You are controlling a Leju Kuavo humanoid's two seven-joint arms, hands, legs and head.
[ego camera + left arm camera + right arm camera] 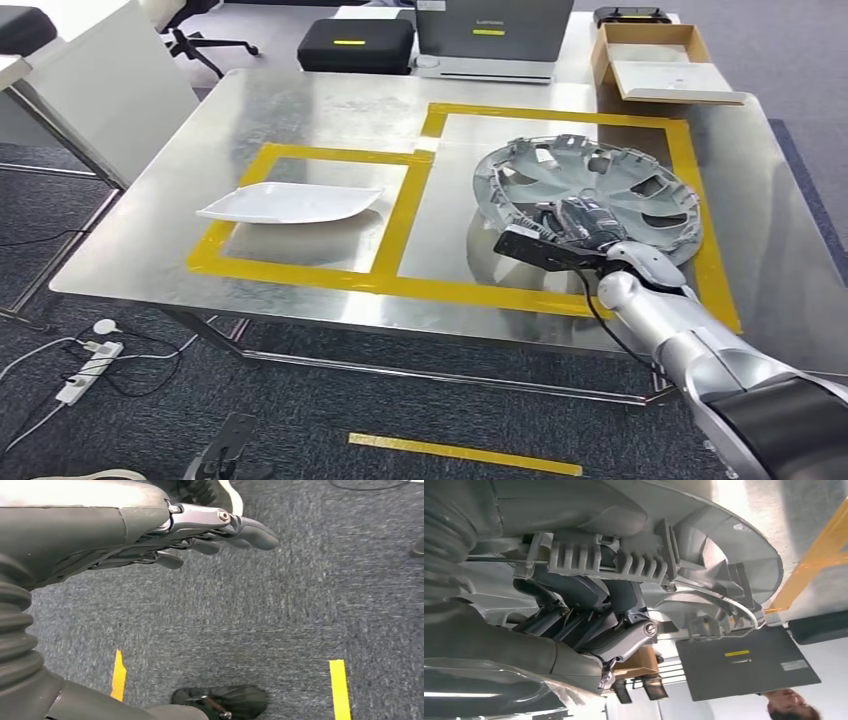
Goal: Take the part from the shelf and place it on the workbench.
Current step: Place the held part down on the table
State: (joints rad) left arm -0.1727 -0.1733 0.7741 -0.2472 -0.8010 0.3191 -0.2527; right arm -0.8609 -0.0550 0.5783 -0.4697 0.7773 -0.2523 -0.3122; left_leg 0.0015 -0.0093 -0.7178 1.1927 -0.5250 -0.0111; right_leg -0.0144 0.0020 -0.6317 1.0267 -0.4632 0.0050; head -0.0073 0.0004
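Note:
The part is a grey plastic wheel cover [590, 190], held inside-up above the right yellow-taped square of the steel workbench [300, 110]. My right hand [572, 224] reaches over its near rim, and the fingers curl around the rim. In the right wrist view the dark fingers [589, 615] wrap the ribbed edge of the wheel cover [704, 565]. In the left wrist view my left hand [200, 535] hangs over grey carpet, fingers stretched out and holding nothing.
A white square plate [290, 203] lies in the left taped square. At the far edge stand a dark case [356, 45], a grey device [492, 40] and an open cardboard box [655, 62]. A power strip [90, 358] lies on the floor at left. A person's head shows in the right wrist view.

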